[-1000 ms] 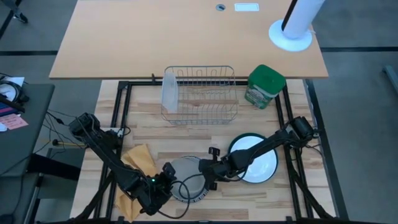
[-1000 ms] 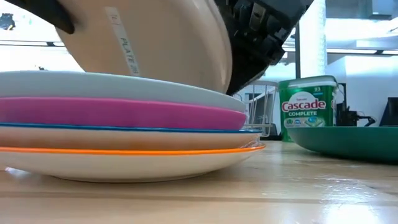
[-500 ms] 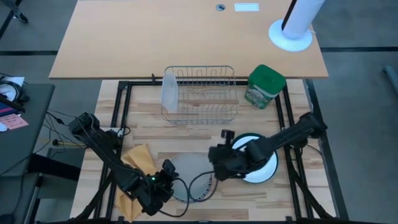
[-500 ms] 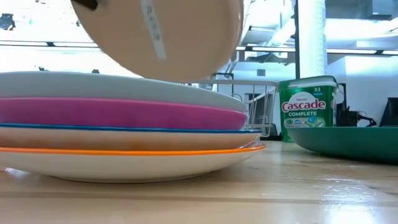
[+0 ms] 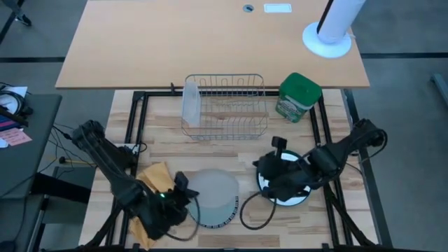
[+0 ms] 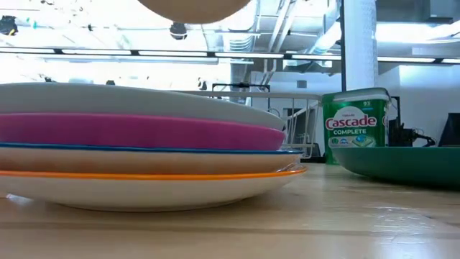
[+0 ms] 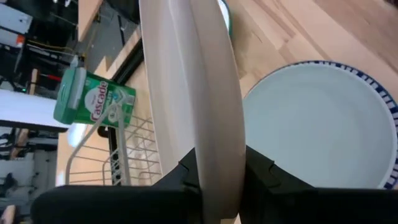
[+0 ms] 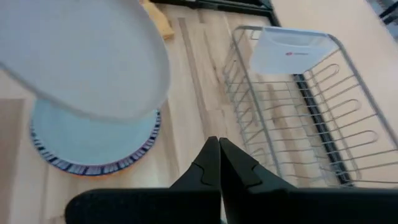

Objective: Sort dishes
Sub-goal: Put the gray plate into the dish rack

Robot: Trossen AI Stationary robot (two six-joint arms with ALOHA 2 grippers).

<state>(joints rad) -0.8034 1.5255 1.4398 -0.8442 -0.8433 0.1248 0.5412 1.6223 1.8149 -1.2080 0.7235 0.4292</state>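
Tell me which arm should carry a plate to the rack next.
Left, probably. The left gripper is already shut on a grey plate, lifted over the stack. The right gripper is shut, empty, above the white plate.

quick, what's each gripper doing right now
Left gripper: shut on a grey plate, lifted above the plate stack.
Right gripper: shut, empty, over the white plate with the dark green rim.

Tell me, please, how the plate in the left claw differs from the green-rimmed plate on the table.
The held plate is clamped by its edge in the left claw, above the stack; the green-rimmed plate lies flat on the table, below the right claw. The held plate is plain and pale; the green-rimmed plate is white with a dark green rim. Both are round.
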